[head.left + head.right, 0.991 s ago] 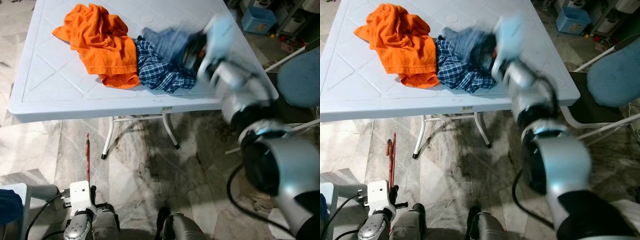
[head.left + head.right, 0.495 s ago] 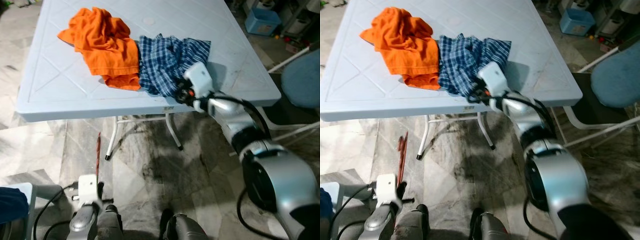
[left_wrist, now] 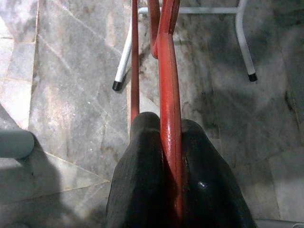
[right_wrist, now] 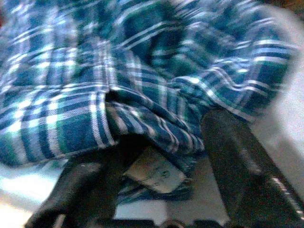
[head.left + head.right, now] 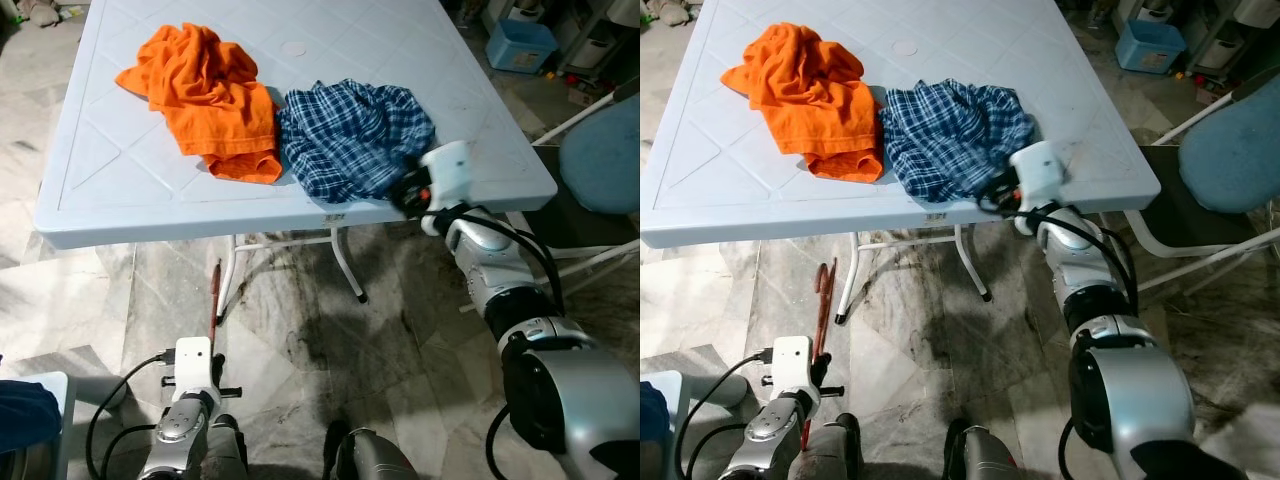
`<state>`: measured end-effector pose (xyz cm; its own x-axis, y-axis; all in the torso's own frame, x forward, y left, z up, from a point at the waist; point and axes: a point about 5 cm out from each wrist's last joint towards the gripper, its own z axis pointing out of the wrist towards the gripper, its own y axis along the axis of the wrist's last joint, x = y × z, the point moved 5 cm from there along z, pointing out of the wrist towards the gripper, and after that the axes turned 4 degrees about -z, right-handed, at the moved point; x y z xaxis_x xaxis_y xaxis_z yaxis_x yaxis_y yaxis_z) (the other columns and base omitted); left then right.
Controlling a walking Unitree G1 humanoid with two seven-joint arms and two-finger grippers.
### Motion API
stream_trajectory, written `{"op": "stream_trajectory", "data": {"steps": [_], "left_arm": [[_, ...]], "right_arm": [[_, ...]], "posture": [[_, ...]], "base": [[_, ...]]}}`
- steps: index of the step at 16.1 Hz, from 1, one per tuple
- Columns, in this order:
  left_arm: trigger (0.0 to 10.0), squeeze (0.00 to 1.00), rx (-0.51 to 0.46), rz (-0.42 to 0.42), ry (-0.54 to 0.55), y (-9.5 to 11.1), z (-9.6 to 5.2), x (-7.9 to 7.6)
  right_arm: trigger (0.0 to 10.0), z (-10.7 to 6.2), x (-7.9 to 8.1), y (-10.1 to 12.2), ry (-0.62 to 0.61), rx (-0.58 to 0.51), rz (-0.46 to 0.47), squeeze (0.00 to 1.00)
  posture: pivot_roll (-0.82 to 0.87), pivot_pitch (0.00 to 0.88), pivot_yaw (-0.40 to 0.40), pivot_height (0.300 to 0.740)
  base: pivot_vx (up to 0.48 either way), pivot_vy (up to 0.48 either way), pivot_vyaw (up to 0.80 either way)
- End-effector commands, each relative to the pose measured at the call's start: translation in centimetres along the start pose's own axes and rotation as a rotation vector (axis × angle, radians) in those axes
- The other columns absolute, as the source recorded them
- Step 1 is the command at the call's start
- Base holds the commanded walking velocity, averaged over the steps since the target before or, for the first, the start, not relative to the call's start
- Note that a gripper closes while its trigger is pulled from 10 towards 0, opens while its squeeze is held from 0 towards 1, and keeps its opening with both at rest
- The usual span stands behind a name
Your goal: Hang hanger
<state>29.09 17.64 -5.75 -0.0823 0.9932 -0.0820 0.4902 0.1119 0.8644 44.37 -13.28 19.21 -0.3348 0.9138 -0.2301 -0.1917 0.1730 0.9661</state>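
Observation:
A red hanger (image 5: 214, 295) hangs low over the floor in front of the table, and my left gripper (image 3: 167, 156) is shut on its bar. On the white plastic table (image 5: 100, 190) lie a crumpled orange garment (image 5: 205, 90) and a blue plaid shirt (image 5: 355, 140) side by side. My right gripper (image 5: 405, 192) is at the table's front right edge, against the shirt's near hem. In the right wrist view its fingers (image 4: 237, 156) stand open on either side of the hem and a paper label (image 4: 154, 173).
A blue-cushioned chair (image 5: 600, 160) stands just right of the table. A blue tub (image 5: 520, 45) sits on the floor behind it. The table's white legs (image 5: 345, 265) come down onto grey marble floor in front of me.
My right arm has come back from over the shirt to the table's front right edge. The plaid shirt has spread out toward the right. The left arm still holds the hanger.

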Motion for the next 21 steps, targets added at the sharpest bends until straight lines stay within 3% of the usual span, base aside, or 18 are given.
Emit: {"op": "stream_trajectory", "data": {"steps": [1,2,3,6,10,12,13,17,18,21], "left_arm": [[10.0,0.00,0.057,0.005,0.005,-1.7,-0.4,-0.1],[10.0,0.00,0.063,0.002,0.008,-1.8,-0.4,-0.1],[10.0,0.00,0.072,-0.004,0.007,-2.0,-0.5,-0.2],[10.0,0.00,0.074,0.005,-0.014,-2.1,-0.4,-0.8],[10.0,0.00,0.080,-0.002,-0.008,-2.4,-0.5,-0.7],[10.0,0.00,0.081,-0.008,-0.003,-2.5,-0.6,-0.5],[10.0,0.00,0.088,-0.009,0.001,-2.8,-0.7,-0.3],[10.0,0.00,0.097,-0.006,-0.004,-3.0,-0.8,-0.3],[10.0,0.00,0.097,-0.006,-0.004,-3.0,-0.8,-0.3],[10.0,0.00,0.092,-0.006,-0.003,-2.8,-0.7,-0.4]], "right_arm": [[10.0,-0.5,-1.2,0.0,-0.109,-0.034,0.049,1.00],[10.0,-0.5,-0.7,-0.5,-0.133,-0.023,0.093,1.00],[10.0,-0.4,0.9,-1.2,-0.101,-0.006,0.112,1.00],[10.0,0.2,4.6,-1.0,0.065,-0.007,0.156,1.00],[10.0,0.5,6.4,-1.2,0.156,0.033,0.193,1.00],[10.0,1.1,8.5,-1.1,0.211,0.061,0.273,1.00],[10.0,1.5,10.8,-1.4,0.265,0.121,0.294,1.00],[10.0,2.5,14.0,-0.9,0.313,0.193,0.332,1.00],[10.0,2.7,14.1,-0.6,0.297,0.196,0.333,1.00],[10.0,4.2,9.4,0.9,-0.010,0.167,0.309,1.00]], "posture": [[0.11,0.198,-0.100,0.740],[0.10,0.198,-0.101,0.740],[0.10,0.198,-0.101,0.740],[0.09,0.205,-0.101,0.740],[0.11,0.205,-0.106,0.740],[0.12,0.214,-0.109,0.740],[0.12,0.217,-0.107,0.740],[0.13,0.222,-0.103,0.740],[0.13,0.225,-0.103,0.740],[0.13,0.227,-0.103,0.740]], "base": [[0.000,0.000,0.00],[0.000,0.000,0.00],[0.000,0.000,0.00],[0.000,0.000,0.00],[0.000,0.000,0.00],[0.000,0.000,0.00],[0.000,0.000,0.00],[0.000,0.000,0.00],[0.000,0.000,0.00],[0.000,0.000,0.00]]}}
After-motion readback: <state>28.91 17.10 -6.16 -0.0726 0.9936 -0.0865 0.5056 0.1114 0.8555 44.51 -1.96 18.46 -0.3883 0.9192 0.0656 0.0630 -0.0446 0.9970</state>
